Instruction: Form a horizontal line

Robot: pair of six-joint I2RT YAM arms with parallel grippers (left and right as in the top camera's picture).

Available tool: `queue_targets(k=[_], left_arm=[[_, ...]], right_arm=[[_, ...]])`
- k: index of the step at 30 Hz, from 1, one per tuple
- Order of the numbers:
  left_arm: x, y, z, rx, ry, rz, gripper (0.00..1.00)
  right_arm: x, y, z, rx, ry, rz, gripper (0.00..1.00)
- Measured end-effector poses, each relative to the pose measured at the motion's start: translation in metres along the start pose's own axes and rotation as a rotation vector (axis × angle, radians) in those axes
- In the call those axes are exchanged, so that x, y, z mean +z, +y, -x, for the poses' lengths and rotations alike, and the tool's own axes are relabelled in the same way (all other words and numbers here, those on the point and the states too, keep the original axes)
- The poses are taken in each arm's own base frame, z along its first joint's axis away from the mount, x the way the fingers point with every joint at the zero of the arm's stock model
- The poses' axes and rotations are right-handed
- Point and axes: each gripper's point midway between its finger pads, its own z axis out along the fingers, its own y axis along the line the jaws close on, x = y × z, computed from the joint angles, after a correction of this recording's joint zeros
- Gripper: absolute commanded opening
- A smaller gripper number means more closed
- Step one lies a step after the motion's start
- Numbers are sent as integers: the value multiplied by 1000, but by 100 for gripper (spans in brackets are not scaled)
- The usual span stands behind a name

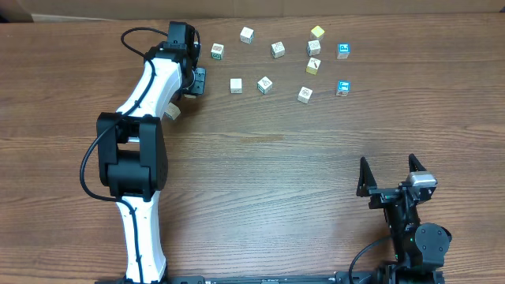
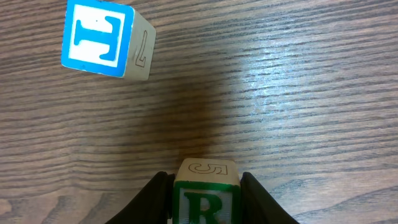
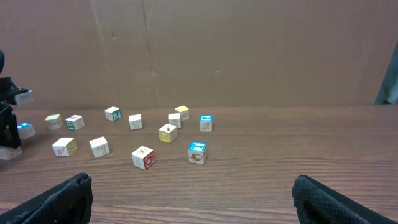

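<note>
On the bench (image 1: 260,181) the cubes lie scattered along the far side, and no line of four is formed yet. The left arm (image 1: 146,95) reaches to the far left of that group, and in the overhead view it hides its own end effector. The right end effector (image 1: 387,170) hangs near the robot's base, jaws wide apart and empty, well apart from all cubes. In the left wrist view the left end effector (image 2: 206,180) has one finger against each side of the R cube (image 2: 205,202), so I judge that it grips this cube. I cannot tell if the cube rests on the wood or is raised a little. A blue cube (image 2: 99,38) stands ahead of it, apart, and does not belong to the line. Right of the arm, three pale cubes make a loose row: the left cube (image 1: 235,85), the middle cube (image 1: 264,84) and the right cube (image 1: 304,95), which sits a little nearer to the base. So the step in hand, I think, is the pick of the R cube. The next move calls for a firm hold, then carrying the cube to just beside the left cube, level with it, without pushing it.
</note>
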Motion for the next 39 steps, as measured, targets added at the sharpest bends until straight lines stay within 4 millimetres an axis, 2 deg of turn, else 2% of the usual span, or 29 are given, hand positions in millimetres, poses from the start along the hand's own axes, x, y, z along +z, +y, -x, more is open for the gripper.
queue_targets(k=[10,13,18,21,24,29,35,39], left_arm=[[-2,-4,2,-38,-2,-26,21],[-9,-8,9,-62,-12,-49,16],[-26,-14,24,-86,-45,-67,16],[-40,-25,22,-108,-31,-70,12],[-52,-39,10,-136,13,-63,7],[-61,-67,-9,-167,76,-36,7],[-67,-101,-11,-144,51,-17,9],[-69,-112,-11,-132,38,-18,8]], right_arm=[[0,0,0,1,0,0,100],[0,0,0,0,0,0,100],[0,0,0,0,0,0,100],[0,0,0,0,0,0,100],[0,0,0,0,0,0,100],[0,0,0,0,0,0,100],[0,0,0,0,0,0,100],[0,0,0,1,0,0,100]])
